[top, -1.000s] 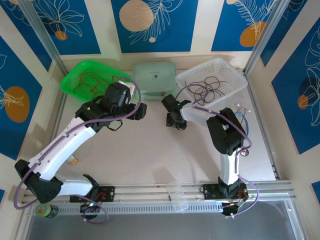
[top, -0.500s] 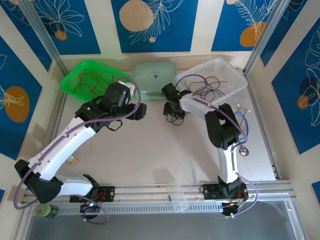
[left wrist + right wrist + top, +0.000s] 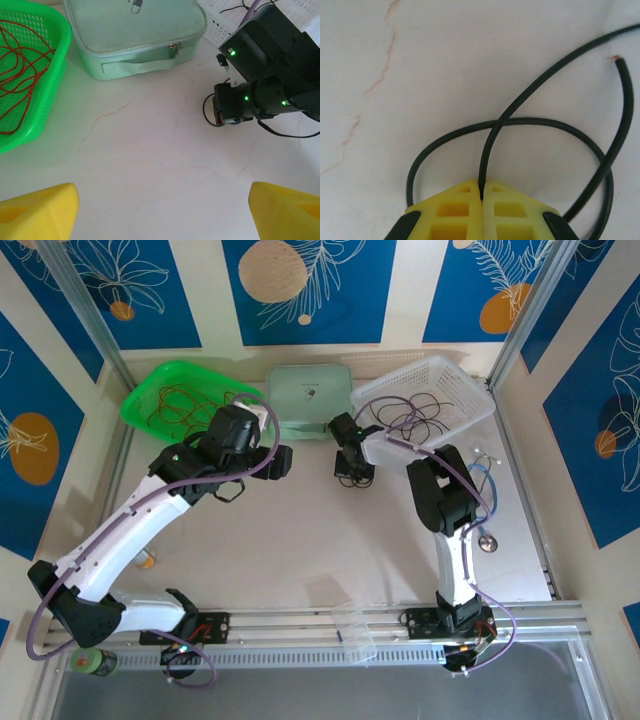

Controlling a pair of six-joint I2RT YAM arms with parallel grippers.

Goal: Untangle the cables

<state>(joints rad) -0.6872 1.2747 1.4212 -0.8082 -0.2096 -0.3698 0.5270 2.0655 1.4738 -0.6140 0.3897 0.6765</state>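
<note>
The right gripper (image 3: 481,197), its arm stretched toward the far edge of the pale marbled table (image 3: 300,540), pinches a thin black wire (image 3: 545,75). The left gripper (image 3: 160,207) hovers with its fingers spread wide.

The right gripper (image 3: 481,196), pinching a black cable (image 3: 496,123), sits farther toward 12 o'clock than a second ago.

No words or numbers can be read; a capsule symbol (image 3: 136,6) marks the mint-green case (image 3: 125,35).
</note>
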